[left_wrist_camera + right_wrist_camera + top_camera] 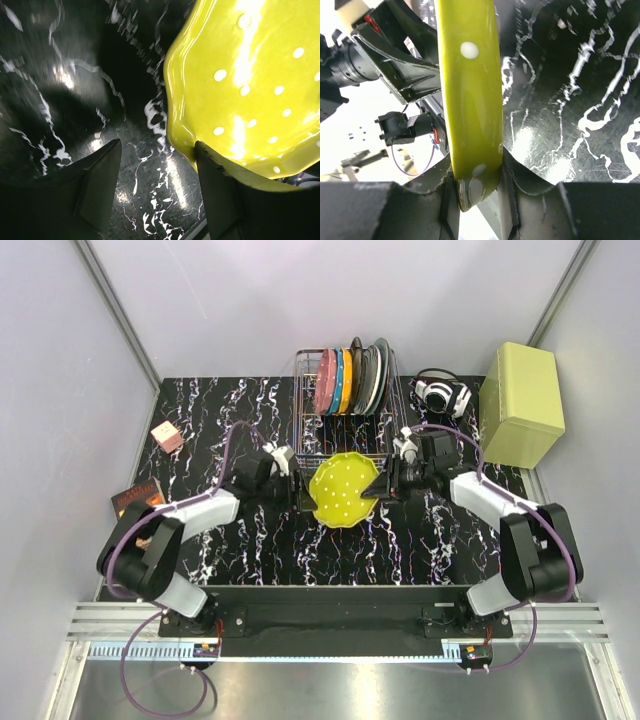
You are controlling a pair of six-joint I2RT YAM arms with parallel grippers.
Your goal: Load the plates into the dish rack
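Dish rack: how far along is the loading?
Done: pink plate, blue plate and orange plate stand in the dish rack. In hand: right gripper clamps the yellow-green plate by its edge in front of the rack; left gripper is open beside it. Left: slot that last plate.

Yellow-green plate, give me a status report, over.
Left tool open, beside the rim. Right tool shut on yellow-green plate. Plate in front of dish rack, nothing between.

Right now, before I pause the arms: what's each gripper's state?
Left gripper: open, holding nothing.
Right gripper: closed on the rim of the yellow-green plate.
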